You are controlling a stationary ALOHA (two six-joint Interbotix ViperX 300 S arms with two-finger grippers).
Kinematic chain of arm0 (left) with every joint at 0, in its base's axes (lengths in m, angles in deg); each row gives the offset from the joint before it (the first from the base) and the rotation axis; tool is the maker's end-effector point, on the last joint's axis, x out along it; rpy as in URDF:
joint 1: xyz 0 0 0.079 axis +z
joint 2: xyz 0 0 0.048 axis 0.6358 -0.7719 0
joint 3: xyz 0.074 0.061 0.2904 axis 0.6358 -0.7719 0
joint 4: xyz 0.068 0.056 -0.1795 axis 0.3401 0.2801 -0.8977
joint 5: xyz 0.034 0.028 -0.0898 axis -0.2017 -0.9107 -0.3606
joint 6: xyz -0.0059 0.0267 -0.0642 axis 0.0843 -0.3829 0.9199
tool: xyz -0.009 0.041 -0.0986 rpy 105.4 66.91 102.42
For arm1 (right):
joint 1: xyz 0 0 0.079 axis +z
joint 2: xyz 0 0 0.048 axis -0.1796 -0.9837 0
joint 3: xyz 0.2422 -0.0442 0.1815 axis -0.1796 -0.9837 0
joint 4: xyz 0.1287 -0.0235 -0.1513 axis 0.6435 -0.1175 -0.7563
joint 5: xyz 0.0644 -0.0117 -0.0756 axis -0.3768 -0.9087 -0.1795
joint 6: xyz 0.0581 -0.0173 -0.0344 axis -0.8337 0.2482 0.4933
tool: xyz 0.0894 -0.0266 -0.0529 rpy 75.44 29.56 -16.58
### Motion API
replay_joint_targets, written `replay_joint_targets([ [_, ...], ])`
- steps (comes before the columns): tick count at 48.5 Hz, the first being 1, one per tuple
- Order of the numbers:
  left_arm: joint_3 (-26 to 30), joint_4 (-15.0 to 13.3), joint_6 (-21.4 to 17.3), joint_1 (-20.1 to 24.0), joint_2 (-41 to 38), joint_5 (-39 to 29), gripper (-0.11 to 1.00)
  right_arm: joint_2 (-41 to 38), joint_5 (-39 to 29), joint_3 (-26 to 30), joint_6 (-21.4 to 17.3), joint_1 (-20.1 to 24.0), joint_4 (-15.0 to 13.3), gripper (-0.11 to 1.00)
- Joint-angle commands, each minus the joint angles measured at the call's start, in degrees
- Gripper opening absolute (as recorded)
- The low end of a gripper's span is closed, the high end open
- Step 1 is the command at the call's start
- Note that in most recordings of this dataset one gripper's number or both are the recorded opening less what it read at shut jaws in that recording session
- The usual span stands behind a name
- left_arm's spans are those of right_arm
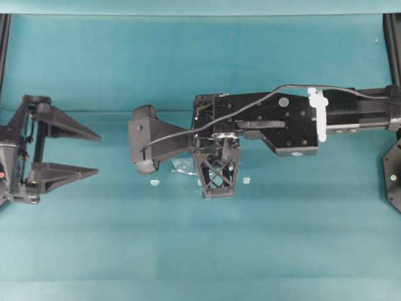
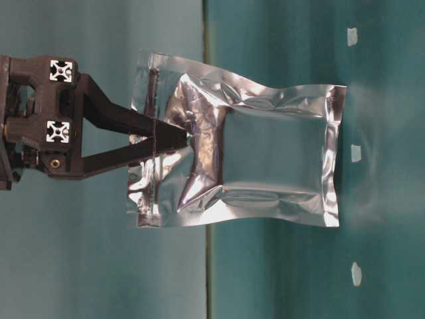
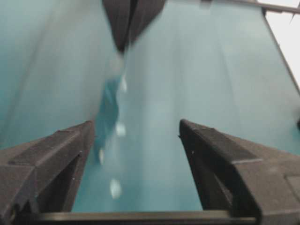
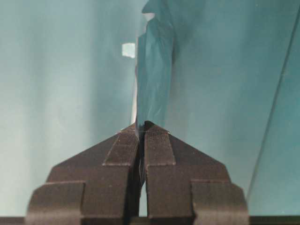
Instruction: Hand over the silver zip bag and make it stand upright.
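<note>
While overhead, my right gripper (image 1: 219, 164) reaches to mid-table, pointing down, and the silver zip bag (image 1: 183, 165) shows as a sliver beneath it; my left gripper (image 1: 95, 152) waits well apart at the left, jaws spread wide and empty. Pale scraps (image 1: 155, 182) dot the teal table (image 1: 200, 251).

Table-level: right gripper (image 2: 182, 138) pinched shut on the bag's (image 2: 265, 156) zip end.

Left wrist: fingers (image 3: 51, 164) wide apart, bag (image 3: 108, 108) blurred ahead.

Right wrist: fingertips (image 4: 129, 136) closed on the bag's (image 4: 153, 75) edge.

Fingers (image 4: 140, 140) pinching silver zip bag (image 4: 152, 79)
</note>
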Motion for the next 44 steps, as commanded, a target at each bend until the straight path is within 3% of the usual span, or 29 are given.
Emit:
replay_joint_targets([
  [1, -0.5, 0.2, 1.1, -0.3, -1.1, 0.4, 0.88, 0.7, 0.3, 1.1, 0.6, 0.2, -0.2, 0.06],
  [8, -2.0, 0.1, 1.9, -0.3, -3.8, 0.4, 0.93, 0.6, 0.4, 1.1, 0.7, 0.2, -0.2, 0.06],
  [24, -2.0, 0.2, 1.7, -0.3, -12.4, 1.7, 0.93, 0.3, 0.5, 1.1, 0.9, 0.2, -0.1, 0.06],
  [44, -6.2, 0.1, 0.3, 2.7, -26.7, 25.0, 0.93, 0.7, 2.0, -0.9, 0.2, 0.3, -0.1, 0.06],
])
